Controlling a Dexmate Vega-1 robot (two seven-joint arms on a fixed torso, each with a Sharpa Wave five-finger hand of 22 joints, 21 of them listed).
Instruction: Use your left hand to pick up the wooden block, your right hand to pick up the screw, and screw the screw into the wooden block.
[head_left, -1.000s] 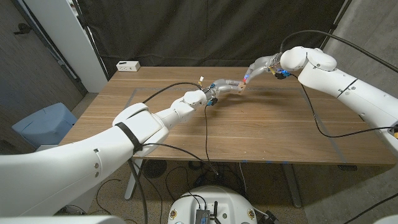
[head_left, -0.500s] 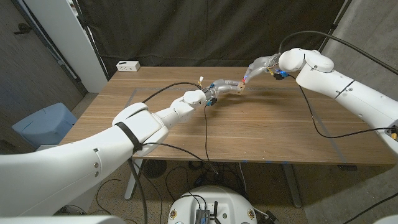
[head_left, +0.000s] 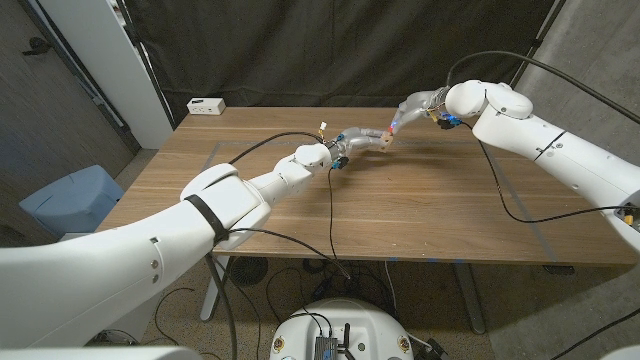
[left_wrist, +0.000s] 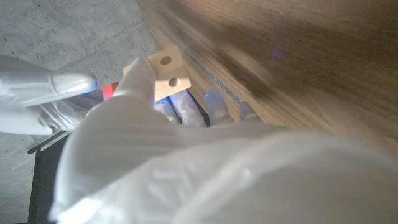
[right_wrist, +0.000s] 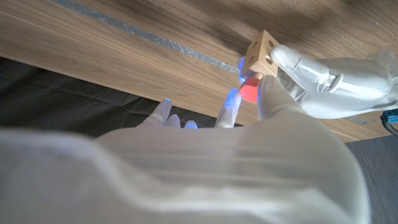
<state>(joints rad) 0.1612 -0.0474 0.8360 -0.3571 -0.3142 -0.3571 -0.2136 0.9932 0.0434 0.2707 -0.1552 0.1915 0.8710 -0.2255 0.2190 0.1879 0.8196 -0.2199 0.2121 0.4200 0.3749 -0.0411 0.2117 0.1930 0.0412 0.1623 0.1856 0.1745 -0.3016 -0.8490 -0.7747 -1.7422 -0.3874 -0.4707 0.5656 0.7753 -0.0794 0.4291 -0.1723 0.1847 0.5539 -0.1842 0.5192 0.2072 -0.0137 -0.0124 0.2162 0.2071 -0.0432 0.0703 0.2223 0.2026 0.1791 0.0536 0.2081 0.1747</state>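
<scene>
wooden block (right_wrist: 261, 53) is held in the left hand (head_left: 350, 141) above the far middle of the table (head_left: 420, 210), and the right hand (head_left: 412, 108) pinches the red screw (right_wrist: 249, 91) against its face. over the last second the right arm edged slightly toward the block — little else moved. likely mid-screwing, threads perhaps just catching.
</scene>
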